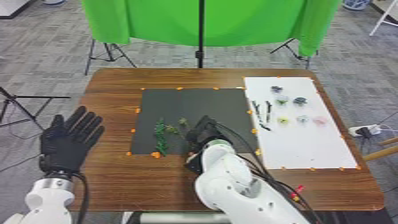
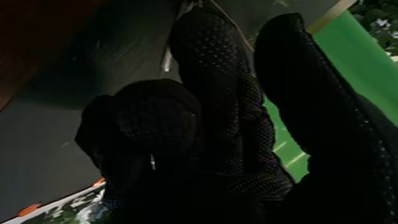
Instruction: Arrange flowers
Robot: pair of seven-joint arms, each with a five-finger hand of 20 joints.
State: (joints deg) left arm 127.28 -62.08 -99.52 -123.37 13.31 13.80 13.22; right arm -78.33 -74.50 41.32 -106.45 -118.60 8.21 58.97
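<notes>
- L hand [image 1: 69, 141]: palm flat, fingers straight & spread apart, over tbl's [image 1: 107, 185] L side, beside blk sheet [image 1: 182, 102].
- R hand [image 1: 202, 135]: over lower R part of blk sheet; can't tell if open, shut or clamped on anything.
- Lg. green leafy stem [image 1: 161, 135]: on blk sheet, L part, roughly upright in head view.
- Sm. green sprigs [image 1: 172, 130]: same sheet, btwn leafy stem & R hand.
- Wht sheet [image 1: 311, 150], R side of tbl: dk thin stems [image 1: 267, 111] near its L edge; flower heads in loose rows w/ gaps, incl. purple [image 1: 277, 89], yellow [image 1: 283, 120], pink [image 1: 320, 120].
- Head view: green cloth [image 1: 258, 22] hung beyond tbl.
- R wrist view: blk glove up close, green cloth past it, orange bits [image 2: 29, 209] along dk surface's edge.
</notes>
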